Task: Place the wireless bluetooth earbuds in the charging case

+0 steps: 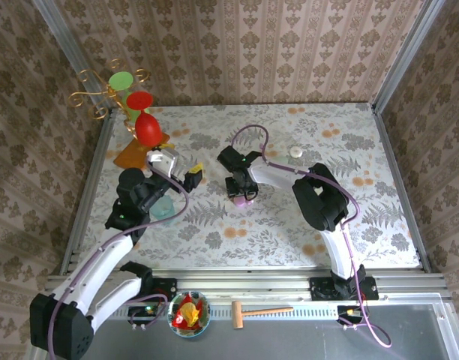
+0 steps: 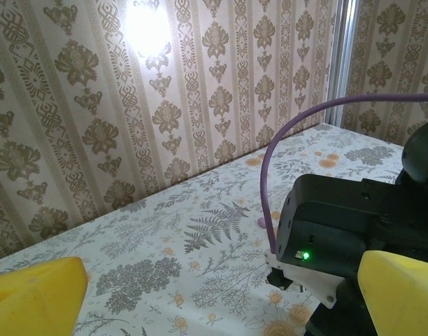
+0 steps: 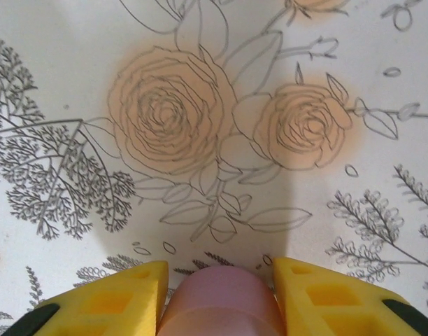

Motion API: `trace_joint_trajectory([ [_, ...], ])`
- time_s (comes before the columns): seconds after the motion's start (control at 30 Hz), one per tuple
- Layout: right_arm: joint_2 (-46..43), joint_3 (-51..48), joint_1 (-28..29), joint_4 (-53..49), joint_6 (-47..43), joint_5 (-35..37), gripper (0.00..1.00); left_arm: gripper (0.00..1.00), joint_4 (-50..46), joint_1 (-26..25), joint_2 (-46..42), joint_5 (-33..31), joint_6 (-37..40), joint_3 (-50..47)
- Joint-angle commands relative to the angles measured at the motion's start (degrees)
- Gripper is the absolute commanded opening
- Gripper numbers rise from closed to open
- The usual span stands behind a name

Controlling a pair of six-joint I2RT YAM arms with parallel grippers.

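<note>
**Squaring the hold on the lilac case before any lift**

Right at the tips of the right gripper (image 3: pixel 219 269): the charging case (image 3: pixel 221 302), judged so by bulk, a rounded lilac body too big for a bud. Sits in the gap with one of the yellow fingers (image 3: pixel 109 304) hard by each flank. Jaws partway in, neither wide nor together. Cannot tell from the wrist view whether already pressing or only just beside.

Best to centre first. Keep an equal margin on both flanks so that neither pad nudges the smooth shell sideways. Then squeeze gently and stop at the first firm contact, since a pebble shape will likely squirt out forward under a hard pinch. Take it at the widest part and keep it level.

Just ahead of the fingertips: the flat flowered table (image 3: pixel 200 105), peach roses straight in front.

Farther off, behind the wrist rather than ahead of the tips: a small pale round piece, not an earbud (image 1: pixel 295 151). Lies on the table well apart from the case.

Farthest, off to the side: the left gripper (image 2: pixel 221 290), fingers spread fully apart with nothing between them, facing across toward the right wrist. Probably the free tool for fetching a bud once the case is steady.
</note>
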Motion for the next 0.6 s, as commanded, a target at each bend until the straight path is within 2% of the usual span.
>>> trace_joint_trajectory([
  [0.0,-3.4,-1.1,-0.1,-0.5,1.4,1.1,0.35,1.00,3.4,-0.8,1.2,0.4,0.6,-1.3],
  [0.3,-13.8,-6.8,-4.0,4.9,4.6,0.0,0.36,1.00,15.8,-10.4,10.5,-3.0,8.8,-5.2],
  [0.57,-26.3,-13.6,-9.0,11.6,9.7,-6.6,0.36,0.99,29.8,-18.8,24.4,-6.0,19.2,-5.9],
])
